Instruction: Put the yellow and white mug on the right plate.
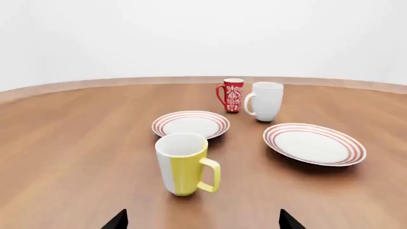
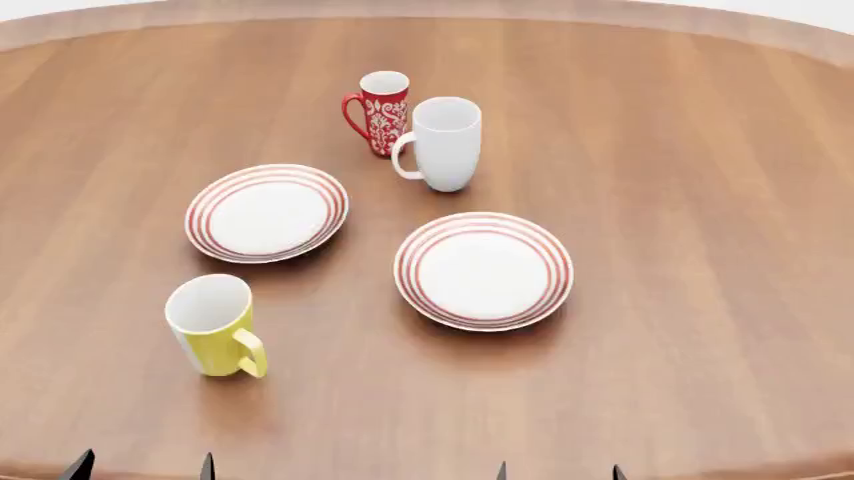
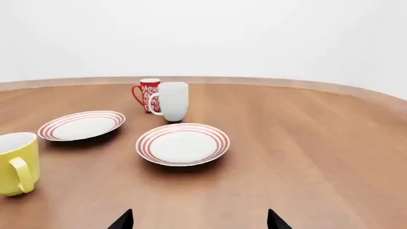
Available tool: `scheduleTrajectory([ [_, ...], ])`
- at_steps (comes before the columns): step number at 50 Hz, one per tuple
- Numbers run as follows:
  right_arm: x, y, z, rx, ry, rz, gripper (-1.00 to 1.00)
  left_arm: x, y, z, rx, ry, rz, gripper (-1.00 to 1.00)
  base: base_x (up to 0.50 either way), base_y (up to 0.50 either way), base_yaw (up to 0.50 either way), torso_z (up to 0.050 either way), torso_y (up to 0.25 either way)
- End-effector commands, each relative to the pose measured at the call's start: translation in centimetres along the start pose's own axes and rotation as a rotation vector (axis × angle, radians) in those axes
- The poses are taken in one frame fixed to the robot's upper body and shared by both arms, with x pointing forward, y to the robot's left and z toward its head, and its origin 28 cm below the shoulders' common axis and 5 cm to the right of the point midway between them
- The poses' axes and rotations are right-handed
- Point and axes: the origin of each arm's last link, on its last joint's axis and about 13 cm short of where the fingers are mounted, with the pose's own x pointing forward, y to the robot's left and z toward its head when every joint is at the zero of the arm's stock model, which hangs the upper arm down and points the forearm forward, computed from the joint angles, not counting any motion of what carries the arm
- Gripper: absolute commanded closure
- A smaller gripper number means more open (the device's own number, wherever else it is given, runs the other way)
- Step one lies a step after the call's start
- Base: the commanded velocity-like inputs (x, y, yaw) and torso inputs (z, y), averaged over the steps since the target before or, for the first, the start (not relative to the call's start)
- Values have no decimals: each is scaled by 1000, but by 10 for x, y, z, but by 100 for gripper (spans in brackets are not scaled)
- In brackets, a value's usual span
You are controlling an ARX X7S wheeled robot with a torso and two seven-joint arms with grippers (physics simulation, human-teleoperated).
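Observation:
The yellow and white mug (image 2: 214,326) stands upright on the wooden table (image 2: 694,200) at the near left, its handle turned toward the near right; the left wrist view has it (image 1: 184,163) straight ahead, and the right wrist view catches it (image 3: 16,163) at one edge. The right plate (image 2: 483,270) lies flat near the table's middle with nothing on it (image 3: 183,143) (image 1: 314,143). My left gripper (image 2: 142,468) is open at the near edge, just short of the mug. My right gripper (image 2: 559,472) is open at the near edge, in front of the right plate.
A second ringed plate (image 2: 267,212) lies at the left, behind the yellow mug. A tall white mug (image 2: 445,143) and a red floral mug (image 2: 382,111) stand together behind the plates. The table's far rim (image 2: 427,8) curves across the back.

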Motion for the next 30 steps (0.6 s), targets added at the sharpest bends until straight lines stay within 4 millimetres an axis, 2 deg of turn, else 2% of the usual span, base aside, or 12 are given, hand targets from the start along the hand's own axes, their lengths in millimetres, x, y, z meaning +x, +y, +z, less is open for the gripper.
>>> scheduleTrajectory([
  [1,0,1,0,3,1,0,-100,0,0,-1,1,0,-1,-100,0,0,0,0,0],
  [30,-1,1,-1,6,18,3,-100,0,-1,-3,13,9,-10,-100,0,0,0,0,0],
])
